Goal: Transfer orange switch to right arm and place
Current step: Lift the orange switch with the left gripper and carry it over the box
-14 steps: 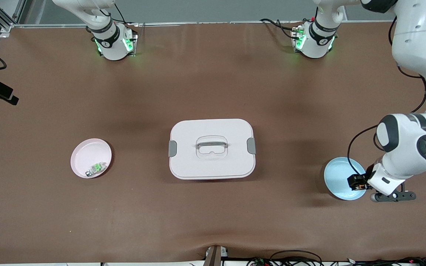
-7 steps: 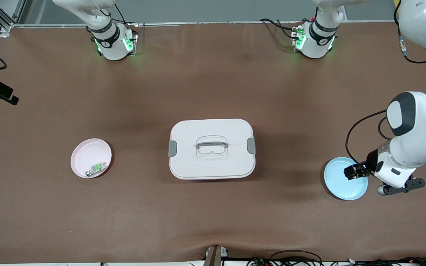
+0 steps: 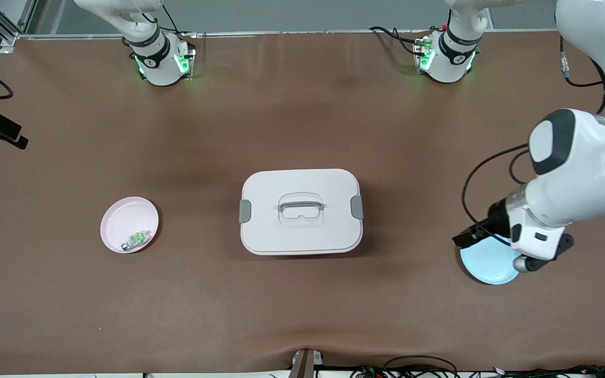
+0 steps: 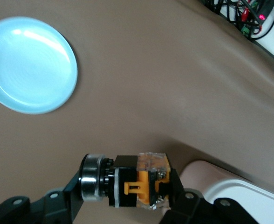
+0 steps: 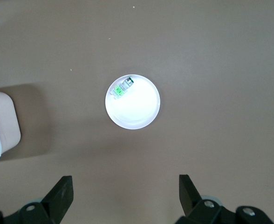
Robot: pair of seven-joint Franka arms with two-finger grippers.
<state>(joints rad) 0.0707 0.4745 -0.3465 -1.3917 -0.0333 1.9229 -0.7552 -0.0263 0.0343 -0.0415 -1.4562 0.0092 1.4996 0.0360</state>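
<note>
You have the orange switch (image 4: 139, 181) pinched in the left end effector (image 4: 127, 186), whose fingers are clamped on the two ends of the part; it hangs in the air over the edge of the blue plate (image 3: 486, 262) at the left arm's end of the surface, clear of the plate and the brown surface (image 3: 302, 294) below.

Treat the part as light and rigid; it looks like hard plastic with a black body, an orange latch piece and a clear cap, plus a metal-ringed collar at one end; a firm pinch should not deform it, but its smooth faces could slip or twist if you grip it off centre. It is large against the fingers, so much of it stands free for a second grip; for the handover, judge the exposed orange and clear mid-section as the best place for the other fingers, across the flat sides and at right angles to the present grip.

The right end effector (image 5: 125, 196) is spread wide and holds nothing; it waits high over the pink plate (image 5: 144, 112), where a small green-and-silver component (image 5: 121, 87) lies near the rim. The white lidded box (image 3: 301, 211) sits mid-surface between the two plates.
</note>
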